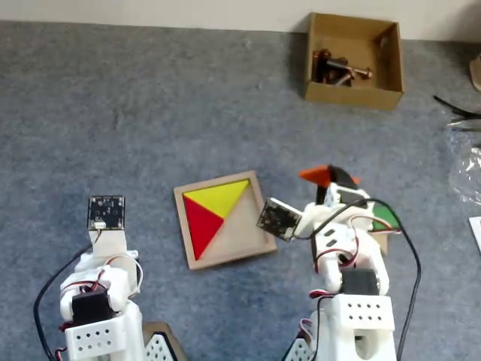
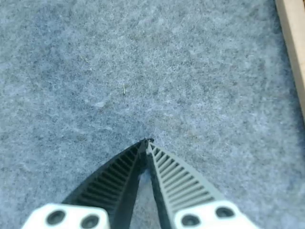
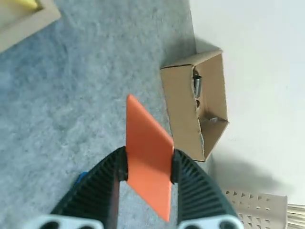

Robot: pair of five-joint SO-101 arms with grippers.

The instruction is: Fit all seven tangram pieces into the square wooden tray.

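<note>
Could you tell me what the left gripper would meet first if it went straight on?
Probably the grey carpet, close ahead of the shut left gripper; the wooden tray sits off its line.

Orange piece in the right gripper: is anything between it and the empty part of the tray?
Nothing visible. The right gripper holds the orange piece over carpet beside the tray. The yellow triangle and red triangle fill the half away from it; the bare half lies nearest the piece.
</note>
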